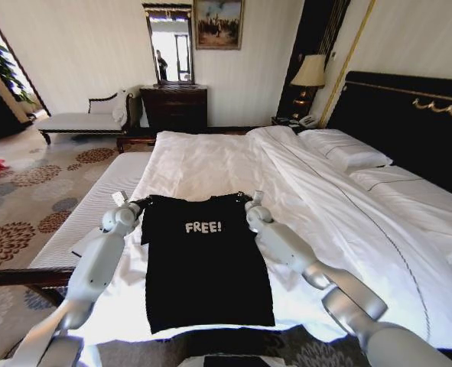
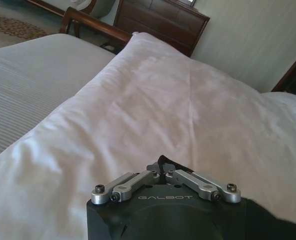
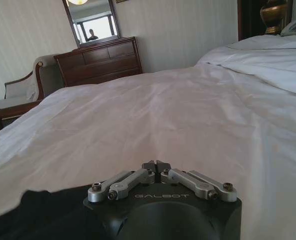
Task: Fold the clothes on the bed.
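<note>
Where pinched, T-shirt (image 1: 206, 264) on bed (image 1: 210, 164).

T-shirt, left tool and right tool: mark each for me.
T-shirt (image 1: 207, 271), head view, on the black front below the lettering.
left tool (image 1: 139, 203), head view, at its tips by the shirt's corner.
right tool (image 1: 245, 200), head view, at its tips by the opposite corner.

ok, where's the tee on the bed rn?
In the head view the T-shirt's lower part lies on the bed's near end, with the left pincer and right pincer holding up its shoulders.
</note>
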You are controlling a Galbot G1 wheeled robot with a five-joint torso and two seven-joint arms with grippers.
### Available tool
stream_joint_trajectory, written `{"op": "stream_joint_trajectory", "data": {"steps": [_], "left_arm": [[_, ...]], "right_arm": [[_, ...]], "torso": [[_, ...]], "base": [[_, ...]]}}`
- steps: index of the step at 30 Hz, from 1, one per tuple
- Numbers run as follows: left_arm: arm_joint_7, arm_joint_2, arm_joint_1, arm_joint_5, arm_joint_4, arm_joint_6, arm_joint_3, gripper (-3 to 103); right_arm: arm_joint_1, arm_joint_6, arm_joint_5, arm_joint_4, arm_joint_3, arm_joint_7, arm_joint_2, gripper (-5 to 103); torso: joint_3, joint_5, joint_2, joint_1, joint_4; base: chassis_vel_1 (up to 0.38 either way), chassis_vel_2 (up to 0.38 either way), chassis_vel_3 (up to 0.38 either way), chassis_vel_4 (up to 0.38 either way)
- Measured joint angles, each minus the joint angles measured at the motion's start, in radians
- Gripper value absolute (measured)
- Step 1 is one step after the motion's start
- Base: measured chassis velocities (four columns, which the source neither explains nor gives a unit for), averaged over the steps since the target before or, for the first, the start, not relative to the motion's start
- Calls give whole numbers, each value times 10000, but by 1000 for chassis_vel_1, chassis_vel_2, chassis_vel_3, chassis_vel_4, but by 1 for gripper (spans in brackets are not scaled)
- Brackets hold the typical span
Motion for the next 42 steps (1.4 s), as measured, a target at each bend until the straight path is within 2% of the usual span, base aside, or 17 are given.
{"op": "stream_joint_trajectory", "data": {"steps": [9, 17, 18, 20, 22, 25, 28, 29, 30, 32, 33, 35, 36, 39, 40, 41, 42], "left_arm": [[150, -181, 46, 332, 763, -253, -121, 0], [151, -374, 151, 448, 916, -502, -343, 0], [150, -365, 227, 390, 772, -551, -400, -2], [119, -225, 412, 156, 366, -674, -559, 7], [122, -127, 517, 8, 108, -713, -649, 7], [133, 176, 903, -404, -569, -796, -1014, 23], [44, 354, 1154, -596, -826, -848, -1319, 28], [-72, 503, 1420, -837, -1076, -860, -1664, 39], [-144, 598, 1633, -1038, -1308, -859, -1926, 44], [-186, 658, 1785, -1161, -1478, -853, -2119, 44], [-251, 752, 2049, -1384, -1771, -829, -2441, 49], [-472, 1030, 2937, -2297, -2937, -648, -3431, 60], [-472, 1030, 2937, -2297, -2937, -648, -3431, 60], [-686, 1225, 3521, -3174, -4722, -418, -3935, 71], [-686, 1225, 3521, -3174, -4722, -418, -3935, 71], [-722, 1234, 3517, -3352, -5175, -373, -3893, 76], [-773, 1272, 3558, -3703, -6013, -320, -3913, 82]], "right_arm": [[226, 301, -637, -1086, 215, -139, 407, 1], [57, 435, -947, -940, 388, -94, 329, 1], [-23, 446, -959, -732, 439, -87, 273, -2], [-203, 459, -947, -287, 567, -79, 115, 7], [-297, 459, -916, -58, 635, -74, 43, 7], [-597, 424, -877, 653, 894, 66, -157, 22], [-788, 372, -779, 952, 1111, 319, -247, 28], [-1027, 254, -441, 1376, 1353, 609, -371, 38], [-1220, 95, -87, 1778, 1533, 812, -503, 44], [-1350, -26, 152, 2083, 1636, 960, -607, 44], [-1581, -265, 590, 2675, 1793, 1217, -847, 50], [-2270, -1092, 1798, 4252, 2194, 1836, -1866, 61], [-2270, -1092, 1798, 4252, 2194, 1836, -1866, 61], [-3497, -2430, 3473, 6085, 3173, 2752, -2978, 77], [-3497, -2430, 3473, 6085, 3173, 2752, -2978, 77], [-3866, -2716, 3797, 6441, 3535, 2972, -3160, 77], [-4328, -3010, 4156, 6755, 3943, 3237, -3325, 82]], "torso": [[-1, 1, 1, -2, 2], [-1, 1, 2, -2, 0], [-1, 0, 1, -2, 0], [-2, -1, 2, -1, -1], [-2, 4, 2, -2, 0], [-3, 1, 3, -2, 3], [-3, 2, 3, -3, 4], [-3, 0, 2, -2, 3], [-3, 1, 2, -2, 5], [-3, 1, 2, -1, 1], [-2, 2, 2, 0, 3], [-4, 0, 3, -1, 6], [-4, 0, 3, -1, 6], [-6, 5, 4, -7, 9], [-6, 5, 4, -7, 9], [-6, 3, 5, -8, -3], [-7, -1, 5, -9, -26]], "base": [[0, 0, 0, 0], [0, 0, 0, 0], [0, 0, 0, 0], [0, 0, 0, 0], [0, 0, 0, 0], [0, 0, 0, 0], [0, 0, 0, 0], [0, 0, 0, 0], [0, 0, 0, 0], [0, 0, 0, 0], [0, 0, 0, 0], [0, 0, 0, 0], [0, 0, 0, 0], [0, 0, 0, 0], [0, 0, 0, 0], [0, 0, 0, 0], [0, 0, 0, 0]]}}
